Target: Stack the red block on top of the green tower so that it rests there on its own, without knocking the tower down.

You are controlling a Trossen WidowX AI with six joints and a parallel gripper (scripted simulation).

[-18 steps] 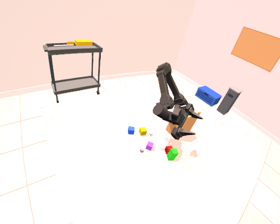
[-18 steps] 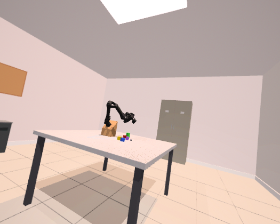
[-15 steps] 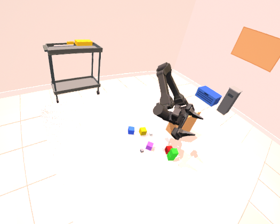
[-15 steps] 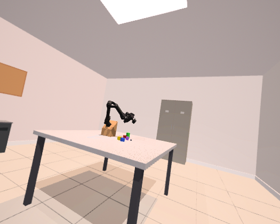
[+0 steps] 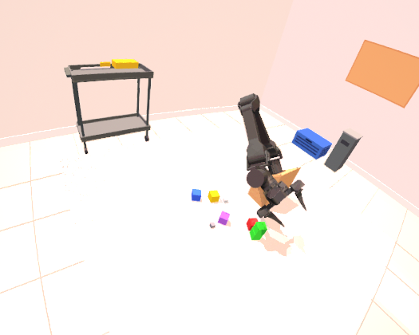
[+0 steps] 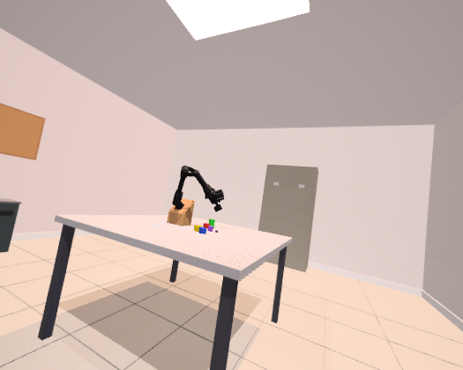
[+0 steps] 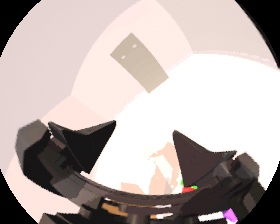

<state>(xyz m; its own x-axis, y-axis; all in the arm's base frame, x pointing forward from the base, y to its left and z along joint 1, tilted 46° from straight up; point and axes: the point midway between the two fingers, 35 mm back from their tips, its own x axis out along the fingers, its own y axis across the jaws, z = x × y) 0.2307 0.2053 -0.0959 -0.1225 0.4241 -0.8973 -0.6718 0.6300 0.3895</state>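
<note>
The red block (image 5: 251,223) (image 6: 205,225) sits low on the table, close beside the green tower, partly hidden by it in the top view; whether they touch I cannot tell. The green tower (image 5: 258,231) (image 6: 212,223) stands upright. My gripper (image 5: 294,218) (image 7: 145,126) is wide open with nothing between the fingers. It hangs above the table, higher than the tower, and is tilted outward. In the wrist view, only a sliver of the red block (image 7: 189,190) shows at the base of the right finger, with bits of green beside it.
A purple block (image 5: 223,218) (image 6: 211,228) (image 7: 230,215), a yellow block (image 5: 214,196) (image 6: 197,228) and a blue block (image 5: 196,195) (image 6: 203,230) lie near the red block. A small grey piece (image 5: 212,225) (image 6: 216,231) lies by the purple one. The arm stands on a wooden base (image 6: 181,213).
</note>
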